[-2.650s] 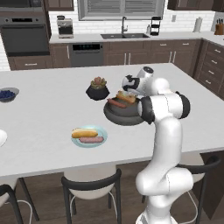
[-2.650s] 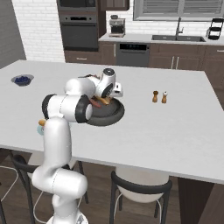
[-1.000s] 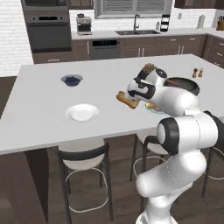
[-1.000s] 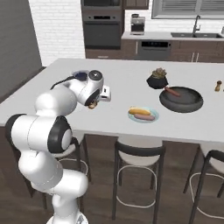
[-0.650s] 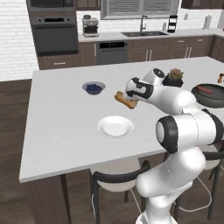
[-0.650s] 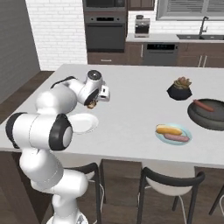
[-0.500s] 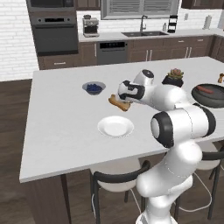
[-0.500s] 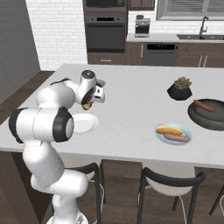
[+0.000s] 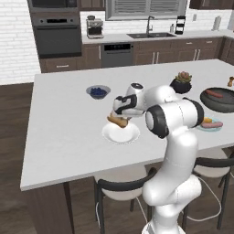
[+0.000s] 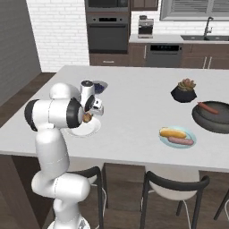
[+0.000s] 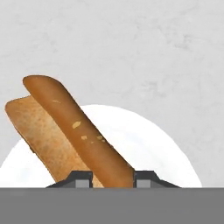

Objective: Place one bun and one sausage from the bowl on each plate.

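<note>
While our gripper (image 11: 112, 177) is clamping the bun (image 11: 65, 135) at its lower end, we are holding it over the white plate (image 9: 120, 134), its free end toward 11 o'clock; we are judging it light, soft, easily crushed.
</note>
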You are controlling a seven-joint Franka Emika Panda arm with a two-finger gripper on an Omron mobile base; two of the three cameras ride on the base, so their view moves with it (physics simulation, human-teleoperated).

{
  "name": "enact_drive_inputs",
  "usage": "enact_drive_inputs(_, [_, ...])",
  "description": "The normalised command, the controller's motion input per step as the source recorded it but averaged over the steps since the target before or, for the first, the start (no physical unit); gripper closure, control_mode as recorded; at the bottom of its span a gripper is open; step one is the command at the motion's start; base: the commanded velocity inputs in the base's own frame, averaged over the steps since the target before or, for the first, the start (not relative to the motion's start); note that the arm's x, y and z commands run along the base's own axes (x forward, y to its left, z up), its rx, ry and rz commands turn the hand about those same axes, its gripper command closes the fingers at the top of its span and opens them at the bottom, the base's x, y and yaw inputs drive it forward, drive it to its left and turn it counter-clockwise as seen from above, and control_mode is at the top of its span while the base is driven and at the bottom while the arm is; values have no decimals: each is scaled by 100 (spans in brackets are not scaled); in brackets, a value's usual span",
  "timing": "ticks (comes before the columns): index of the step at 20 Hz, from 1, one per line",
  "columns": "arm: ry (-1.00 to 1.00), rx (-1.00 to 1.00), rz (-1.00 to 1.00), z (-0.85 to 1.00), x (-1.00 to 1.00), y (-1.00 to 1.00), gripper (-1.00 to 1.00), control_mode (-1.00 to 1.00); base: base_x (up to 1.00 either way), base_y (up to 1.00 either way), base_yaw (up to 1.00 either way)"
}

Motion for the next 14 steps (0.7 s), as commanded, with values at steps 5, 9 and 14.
enact_drive_inputs(5, [8,-2,0,-63,-4,0,100,-100,0,0,0])
enact_drive_inputs(9, [1,0,0,-16,-3,0,100,-100,0,0,0])
enact_drive_inputs(14, [-3,0,0,0,-76,0,-100,-100,0,0,0])
